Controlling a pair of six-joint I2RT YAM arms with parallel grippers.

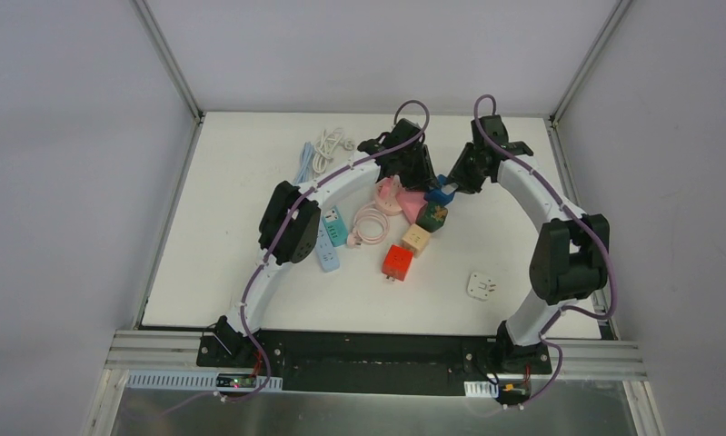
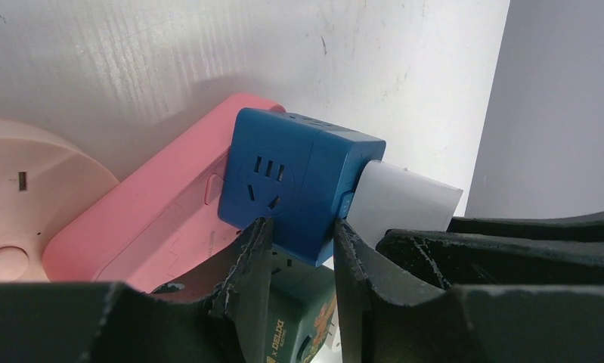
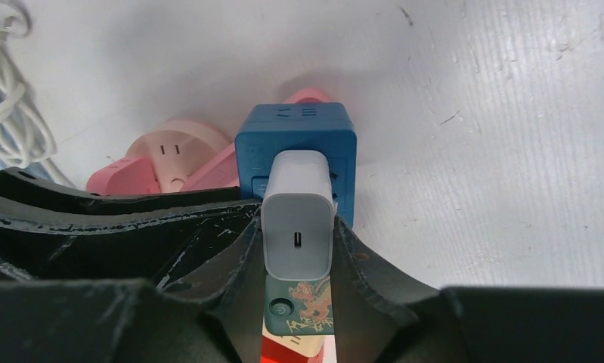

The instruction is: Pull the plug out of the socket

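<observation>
Near the counter's far edge, the left gripper (image 2: 300, 227) is clamping the socket (image 2: 283, 178) and the right gripper (image 3: 297, 227) is clamping the plug (image 2: 404, 208). The plug is sitting seated in the socket, not yet pulled.

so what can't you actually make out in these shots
- Prongs: right wrist view, hidden between white rectangular charger plug and blue cube socket.
- Their join: top view, too small and crowded by both arms.
- Green cube socket: right wrist view, right gripper fingers cover most.

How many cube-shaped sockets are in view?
4, in a line from far to near: blue cube holding the white plug, green cube, tan cube, red cube. Others may be hidden.
</observation>
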